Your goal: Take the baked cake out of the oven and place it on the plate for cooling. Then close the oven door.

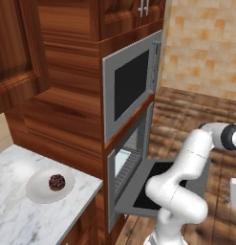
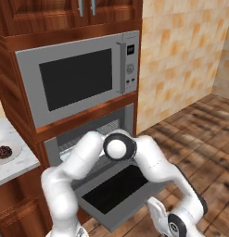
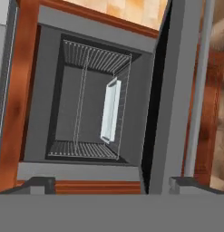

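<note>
Hand view puts you right behind the two small dark finger tips of the gripper point(image 3: 112, 183), spread wide with nothing between them. Just past them you see the grey steel drop-down oven door point(image 3: 170, 90) edge-on, its bar handle running alongside. Beyond it the grey steel built-in oven point(image 3: 93, 102) stands open, wire racks lining the cavity and a pale square baking tray point(image 3: 110, 111) sitting on a rack near the cavity's middle.

In the left base view you have the white arm point(image 1: 181, 191) nearest, bent over the lowered door. Farther left, on the white marble counter point(image 1: 14, 220), the plain white shallow round plate point(image 1: 40, 189) lies near the counter's right edge, and the small round dark brown cake point(image 1: 57, 182) rests on it, right of its centre. Above the oven sits the larger grey microwave point(image 1: 131, 86), closed.
</note>
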